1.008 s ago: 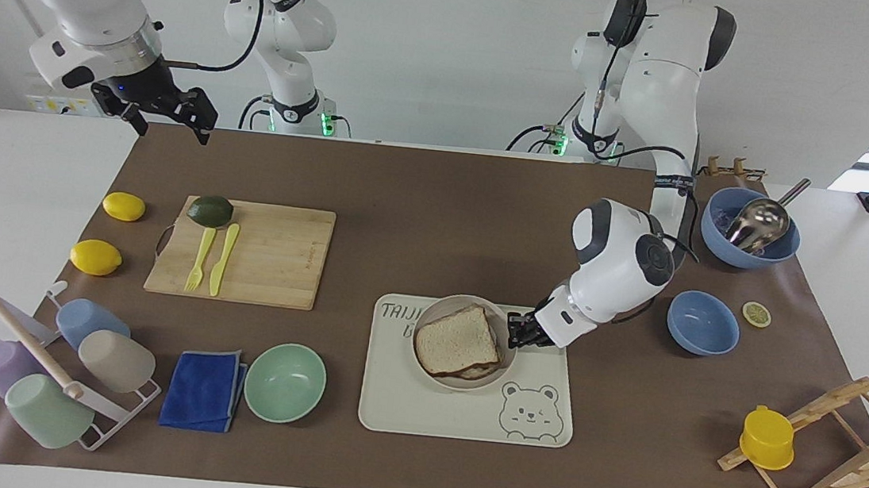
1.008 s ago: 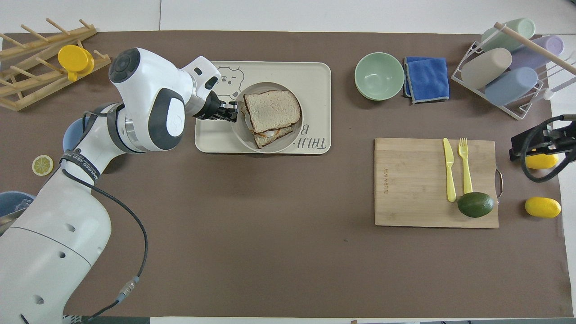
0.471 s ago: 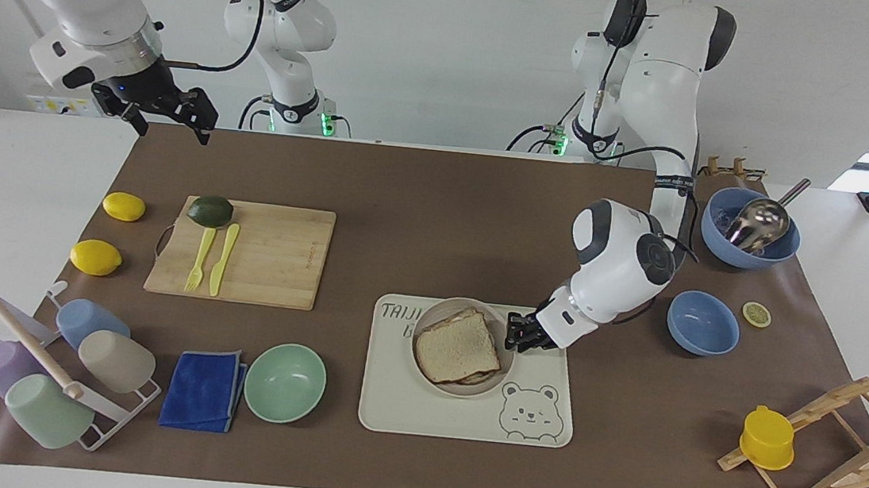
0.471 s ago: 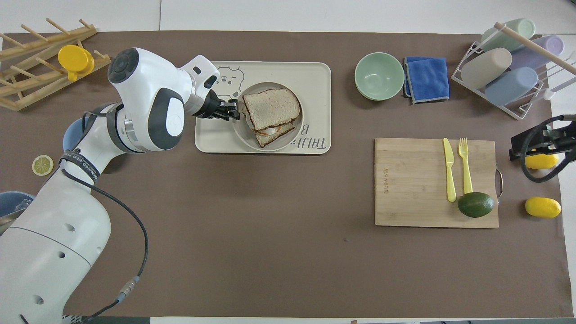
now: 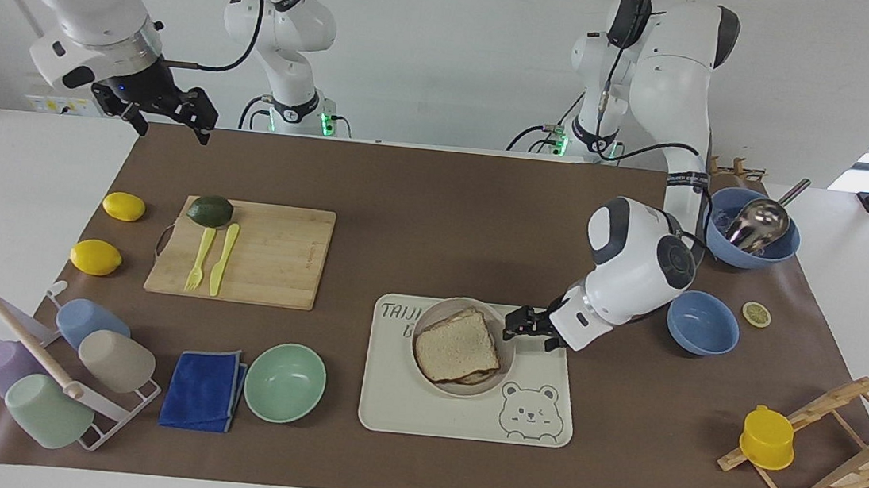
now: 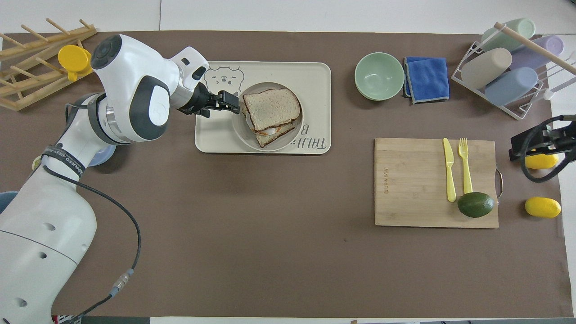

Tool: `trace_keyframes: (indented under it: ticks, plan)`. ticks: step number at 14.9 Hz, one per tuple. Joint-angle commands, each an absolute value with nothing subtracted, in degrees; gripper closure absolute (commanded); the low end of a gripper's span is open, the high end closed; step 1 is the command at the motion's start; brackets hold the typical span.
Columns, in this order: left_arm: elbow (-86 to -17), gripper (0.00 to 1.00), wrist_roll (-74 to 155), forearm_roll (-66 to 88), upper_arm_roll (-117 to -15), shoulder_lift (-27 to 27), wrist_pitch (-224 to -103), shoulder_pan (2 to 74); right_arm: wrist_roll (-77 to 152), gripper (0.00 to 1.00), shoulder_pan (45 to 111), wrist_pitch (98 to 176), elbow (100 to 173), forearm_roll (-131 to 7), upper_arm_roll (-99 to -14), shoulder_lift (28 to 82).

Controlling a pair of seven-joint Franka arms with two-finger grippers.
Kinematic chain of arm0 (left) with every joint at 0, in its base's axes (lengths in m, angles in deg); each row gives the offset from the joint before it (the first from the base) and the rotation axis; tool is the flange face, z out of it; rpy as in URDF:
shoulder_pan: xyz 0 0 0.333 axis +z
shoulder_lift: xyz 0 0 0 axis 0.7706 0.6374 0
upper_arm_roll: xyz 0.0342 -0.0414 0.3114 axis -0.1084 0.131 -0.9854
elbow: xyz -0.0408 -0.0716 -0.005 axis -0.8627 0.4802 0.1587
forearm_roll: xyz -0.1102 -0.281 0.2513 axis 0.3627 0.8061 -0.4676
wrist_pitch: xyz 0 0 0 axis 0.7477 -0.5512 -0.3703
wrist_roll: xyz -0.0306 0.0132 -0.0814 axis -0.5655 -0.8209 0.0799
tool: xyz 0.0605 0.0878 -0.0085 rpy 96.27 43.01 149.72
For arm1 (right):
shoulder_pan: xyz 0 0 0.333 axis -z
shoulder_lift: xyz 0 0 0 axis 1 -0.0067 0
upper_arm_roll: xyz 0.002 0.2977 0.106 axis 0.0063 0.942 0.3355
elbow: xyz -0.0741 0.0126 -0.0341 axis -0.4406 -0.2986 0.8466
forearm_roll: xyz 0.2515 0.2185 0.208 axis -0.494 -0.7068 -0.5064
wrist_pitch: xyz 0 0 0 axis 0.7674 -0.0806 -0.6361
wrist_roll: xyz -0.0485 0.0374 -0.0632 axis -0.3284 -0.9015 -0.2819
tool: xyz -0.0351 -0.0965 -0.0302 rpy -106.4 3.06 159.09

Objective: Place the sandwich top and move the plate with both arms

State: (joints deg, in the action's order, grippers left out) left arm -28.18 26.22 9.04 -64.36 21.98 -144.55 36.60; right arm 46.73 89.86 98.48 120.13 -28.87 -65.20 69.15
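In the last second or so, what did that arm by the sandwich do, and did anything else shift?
The left tool lifted and drew back from the plate rim toward the left arm's end of the tray. The plate slid slightly farther from the robots early on, then settled, with the sandwich top on it. The right tool waited, raised above the cutting board's end of the table. Everything else stayed put.

Facing view: high camera across the table, looking back at both arm bases and the wall. Overhead view: high above the robots' end, looking forward and steeply down, closer in. Half a turn apart. Both share the brown mat [image 5: 439,197] [image 6: 270,225], cream tray [image 5: 418,410] [image 6: 315,76] and cutting board [image 5: 274,252] [image 6: 414,189].
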Motion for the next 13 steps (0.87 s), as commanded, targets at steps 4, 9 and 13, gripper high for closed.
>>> trace_keyframes:
  ticks: [4, 9, 13]
  plan:
    - [-26.6, 0.0, 25.8, 4.6, -68.3, 15.0, -132.9, 39.1, 45.2, 0.0, 90.3, 98.8, 120.3, -29.9, -64.9, 69.7]
    - [-26.6, 0.0, 29.3, -1.9, -71.7, 6.8, -123.8, 39.3, 45.2, 0.0, 90.3, 98.8, 120.3, -30.0, -64.9, 69.7]
    - [-27.1, 0.0, 29.6, -5.4, -74.4, 0.5, -119.3, 39.9, 45.2, 0.0, 90.3, 98.8, 120.3, -29.9, -64.9, 69.7]
